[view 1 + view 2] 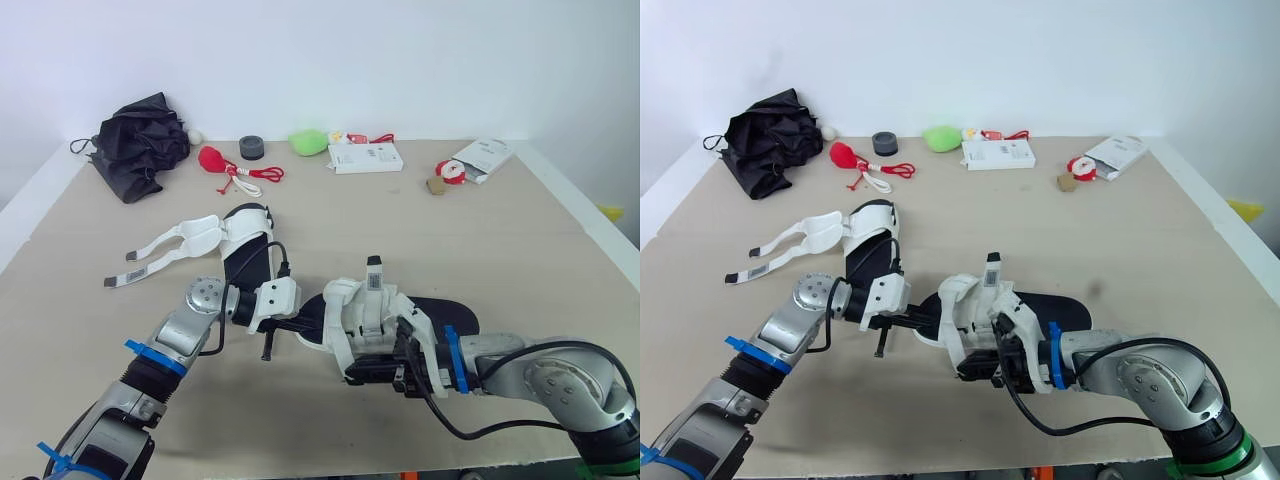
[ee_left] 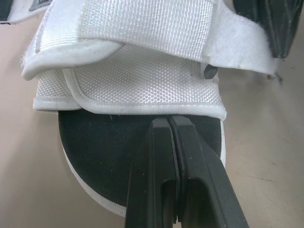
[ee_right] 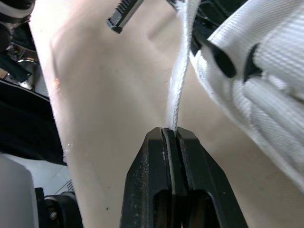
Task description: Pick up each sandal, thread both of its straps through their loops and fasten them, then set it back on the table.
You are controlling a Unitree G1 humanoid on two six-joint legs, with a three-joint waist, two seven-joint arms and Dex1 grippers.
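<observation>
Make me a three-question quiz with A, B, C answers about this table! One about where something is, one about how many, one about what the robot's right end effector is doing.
1. Where on the table is the black bundle?
A. far left corner
B. far right corner
C. middle of the near edge

2. How many sandals lie on it?
A. one
B. two
C. four

3. The right end effector is:
A. wide open
B. shut on a white strap
C. shut on nothing

Answers:
1 A: it sits where the far and left edges meet.
2 B: there is a near sandal and a far sandal with loose straps.
3 B: the strap is pinched between its fingers.
</observation>
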